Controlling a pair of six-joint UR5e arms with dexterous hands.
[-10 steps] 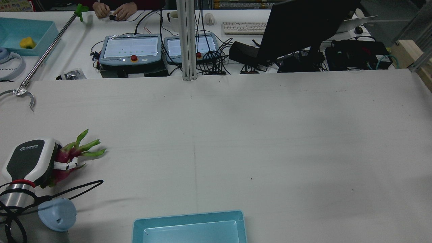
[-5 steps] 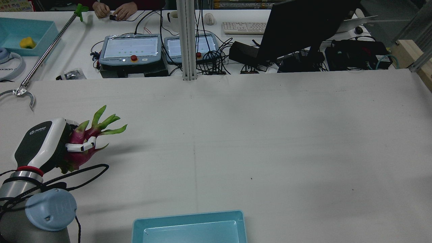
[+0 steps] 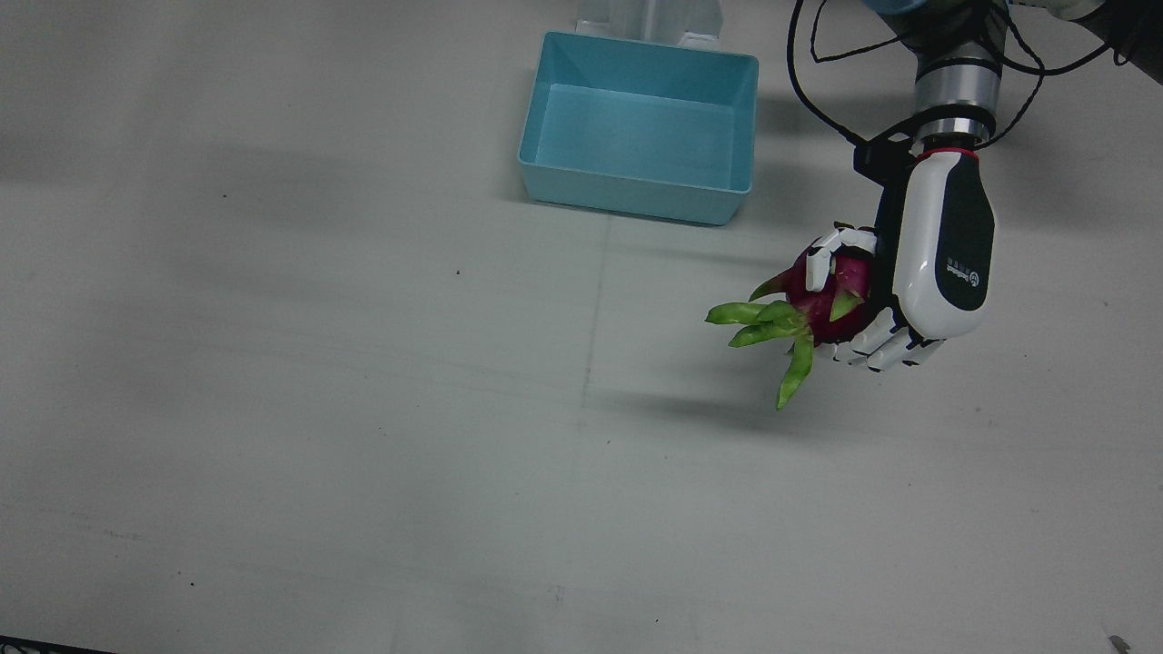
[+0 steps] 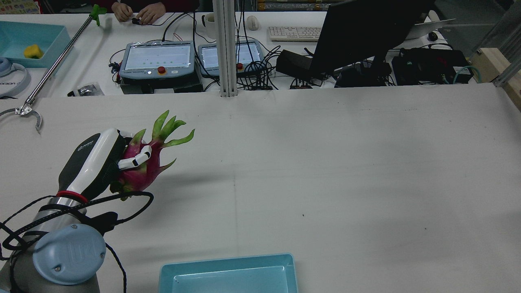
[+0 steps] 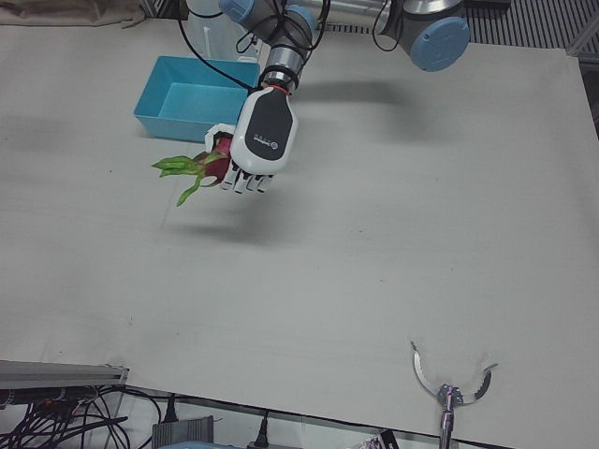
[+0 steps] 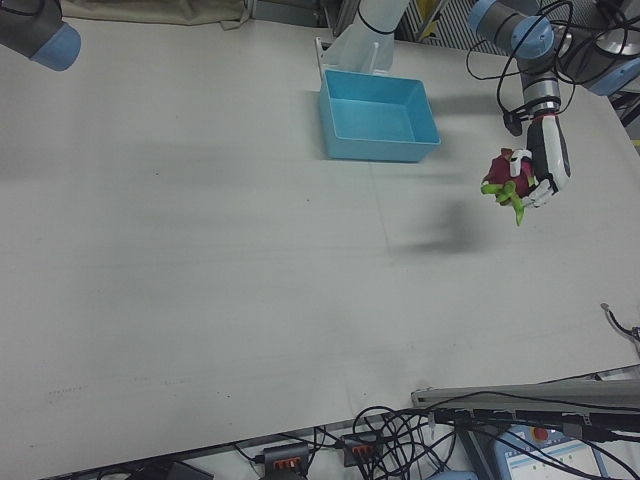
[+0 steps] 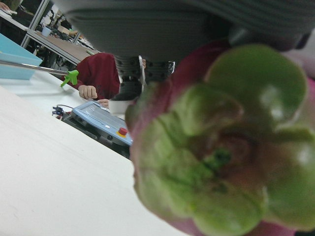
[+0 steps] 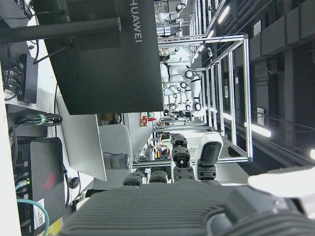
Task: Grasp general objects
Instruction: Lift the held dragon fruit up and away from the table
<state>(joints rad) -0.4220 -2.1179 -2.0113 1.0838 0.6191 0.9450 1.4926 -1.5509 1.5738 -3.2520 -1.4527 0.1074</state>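
Left hand point(image 3: 927, 263) clutching dragon fruit point(image 3: 822, 295) above table point(image 3: 363, 409); blue bin point(image 3: 641, 123) well apart.

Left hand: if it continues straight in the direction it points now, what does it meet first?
Probably nothing soon. The left hand, shut on the dragon fruit, points across bare table toward the far desk; depth is unclear.

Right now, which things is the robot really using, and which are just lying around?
Using:
- left hand, shut around the fruit
- dragon fruit, held up off the table
- blue bin, empty, probably where it goes

Just lying around:
- metal grabber tool at the table edge
- yellow toy in a far bin
- screens and keyboard on the desk
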